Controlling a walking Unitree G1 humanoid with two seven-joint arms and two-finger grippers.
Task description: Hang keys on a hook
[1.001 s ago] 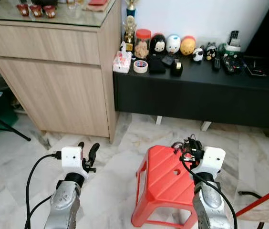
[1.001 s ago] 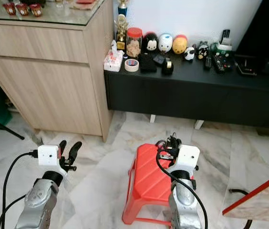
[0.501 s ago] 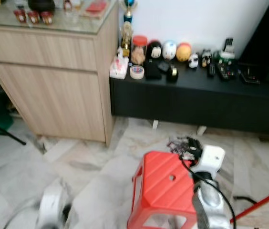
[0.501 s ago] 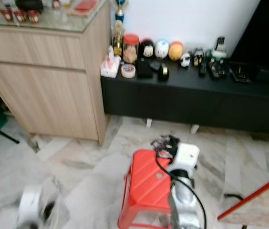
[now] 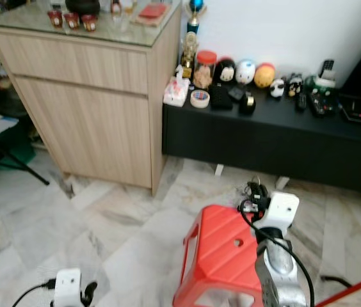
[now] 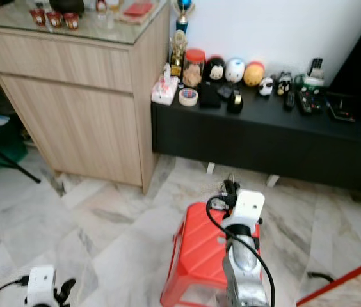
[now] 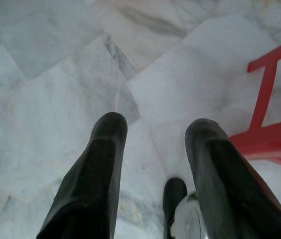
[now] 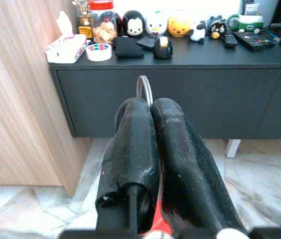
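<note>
Above the red stool (image 5: 222,256), the right gripper (image 8: 152,107) pinches the key ring (image 8: 144,89); left gripper (image 7: 155,149) hangs open. Pickup done, hanging remains.

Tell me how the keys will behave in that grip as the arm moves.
The right gripper is shut on the keys, pinching only the ring, so the loose bunch will probably dangle and swing. The ring is thin smooth metal; it may pivot or slip between the fingers. They look light, so weight should hardly matter.
</note>
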